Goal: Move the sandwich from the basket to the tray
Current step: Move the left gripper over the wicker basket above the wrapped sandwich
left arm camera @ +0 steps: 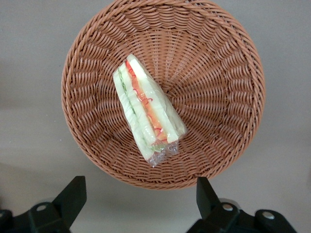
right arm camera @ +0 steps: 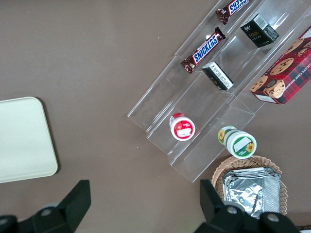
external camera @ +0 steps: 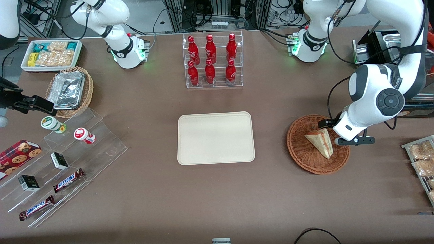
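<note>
Brown table [external camera: 142,203] | gripper [left arm camera: 138,201] spread above basket [left arm camera: 228,97] | sandwich [left arm camera: 148,114] unobstructed

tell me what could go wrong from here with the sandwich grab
1. The gripper hangs open above the basket, roughly over one end of the sandwich; coming straight down, it might catch only that end.
2. The sandwich lies slanted on the basket's bottom in glossy wrap, so it may slide or twist as the fingers close.
3. A soft wedge could be squashed by a hard pinch, or drop on the way to the tray.
</note>
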`<action>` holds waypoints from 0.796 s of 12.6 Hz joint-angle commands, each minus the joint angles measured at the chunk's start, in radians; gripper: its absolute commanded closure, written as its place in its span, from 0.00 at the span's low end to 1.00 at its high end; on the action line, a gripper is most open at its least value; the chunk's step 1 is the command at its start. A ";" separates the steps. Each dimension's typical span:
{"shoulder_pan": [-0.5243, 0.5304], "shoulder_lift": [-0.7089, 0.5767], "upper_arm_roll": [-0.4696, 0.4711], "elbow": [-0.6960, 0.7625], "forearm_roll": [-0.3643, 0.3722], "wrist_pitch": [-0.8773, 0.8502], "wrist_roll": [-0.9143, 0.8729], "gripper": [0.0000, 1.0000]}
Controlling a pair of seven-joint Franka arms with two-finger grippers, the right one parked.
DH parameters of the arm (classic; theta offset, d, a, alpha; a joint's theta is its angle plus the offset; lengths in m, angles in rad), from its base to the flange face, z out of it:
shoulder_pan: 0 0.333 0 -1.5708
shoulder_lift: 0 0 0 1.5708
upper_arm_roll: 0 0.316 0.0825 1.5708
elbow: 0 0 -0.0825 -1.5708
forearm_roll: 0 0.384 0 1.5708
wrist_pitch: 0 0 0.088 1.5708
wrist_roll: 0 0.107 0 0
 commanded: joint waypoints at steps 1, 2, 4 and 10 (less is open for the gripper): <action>0.004 -0.044 0.004 -0.085 0.007 0.111 -0.081 0.00; 0.004 -0.059 0.004 -0.134 0.007 0.171 -0.155 0.00; 0.004 -0.061 0.004 -0.171 0.007 0.241 -0.326 0.00; 0.024 -0.030 0.004 -0.174 -0.111 0.320 -0.569 0.00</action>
